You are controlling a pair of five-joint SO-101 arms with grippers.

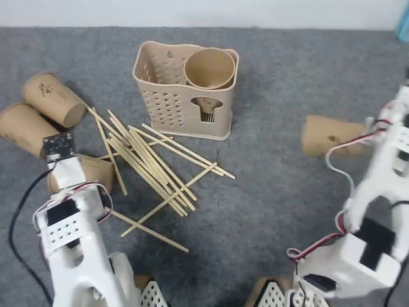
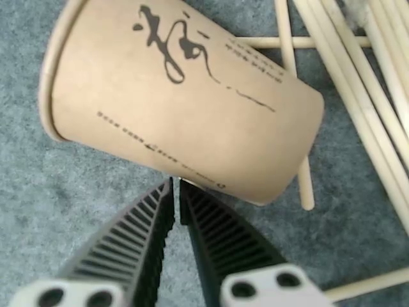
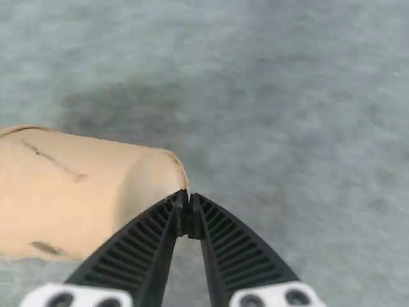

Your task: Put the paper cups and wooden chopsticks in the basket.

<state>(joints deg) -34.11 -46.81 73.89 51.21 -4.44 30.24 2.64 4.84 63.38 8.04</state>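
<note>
Five cups: one upright in the basket (image 1: 160, 96), four lying on the mat (image 1: 275, 185).
Basket: upper centre of the high view; basket cup (image 1: 209, 67) in its right half.
Spare cups (image 1: 54, 98): a pair on their sides, upper left of the high view, touched by neither arm.
Chopsticks (image 1: 156, 167): loose heap on the mat, just below and left of the basket.
Left cup (image 2: 179, 109): on its side at lower left of the high view, a chopstick running under it.
Left gripper (image 2: 176, 190): fingers together, holding nothing, tips against the left cup's side.
Right cup (image 3: 70, 192): on its side at the right of the high view, well apart from the heap.
Right gripper (image 3: 188, 203): fingers together, empty, tips at one end of the right cup.
Step in hand: seemingly the approach to a cup pick-up, with neither cup gripped yet.
Next move: probably part the fingers to straddle a cup's wall, clamp, lift, then carry it to the basket. A cup on its side may roll if nudged.
</note>
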